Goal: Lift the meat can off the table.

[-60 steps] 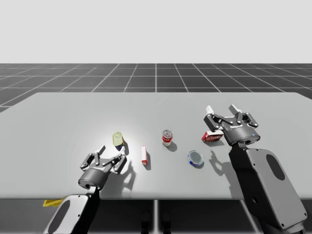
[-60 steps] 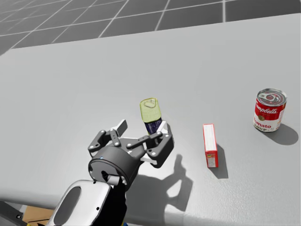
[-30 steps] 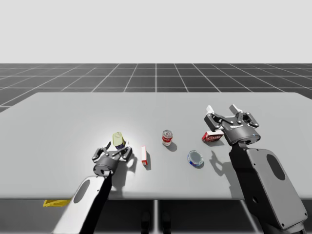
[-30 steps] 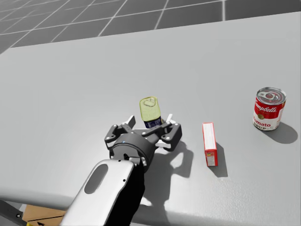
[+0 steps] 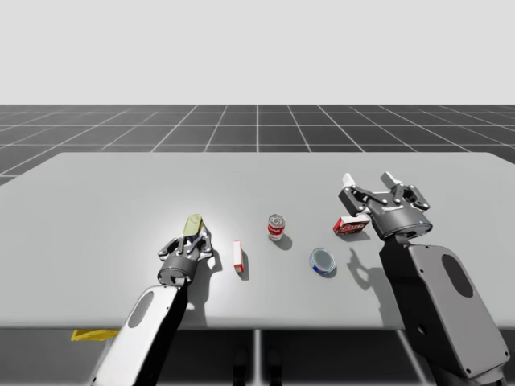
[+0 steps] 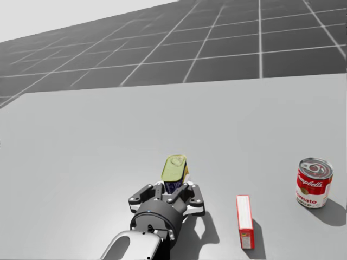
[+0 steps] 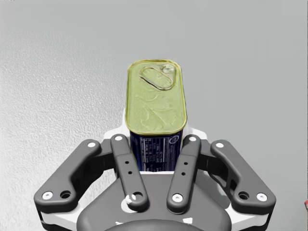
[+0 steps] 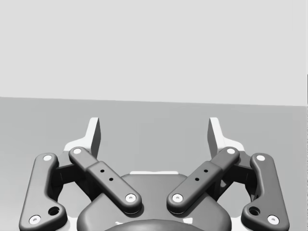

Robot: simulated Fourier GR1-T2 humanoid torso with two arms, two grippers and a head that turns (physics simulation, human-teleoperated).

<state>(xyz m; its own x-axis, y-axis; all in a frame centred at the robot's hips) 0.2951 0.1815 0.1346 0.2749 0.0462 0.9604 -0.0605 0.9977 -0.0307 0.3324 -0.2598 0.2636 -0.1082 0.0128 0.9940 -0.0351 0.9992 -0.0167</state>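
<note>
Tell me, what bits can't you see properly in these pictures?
1. Base of the meat can, left wrist view: my left gripper covers it, so I cannot tell whether it touches the table.
2. The red box, high view: partly hidden behind my right gripper.
3. The yellow thing below the table's front edge, high view: too small to identify.

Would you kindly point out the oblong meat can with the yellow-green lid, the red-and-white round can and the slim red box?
oblong meat can [image 7: 155,103]: left wrist view, its lid.
red-and-white round can [image 6: 313,189]: head view, its side.
slim red box [image 6: 244,216]: head view, its long face.
</note>
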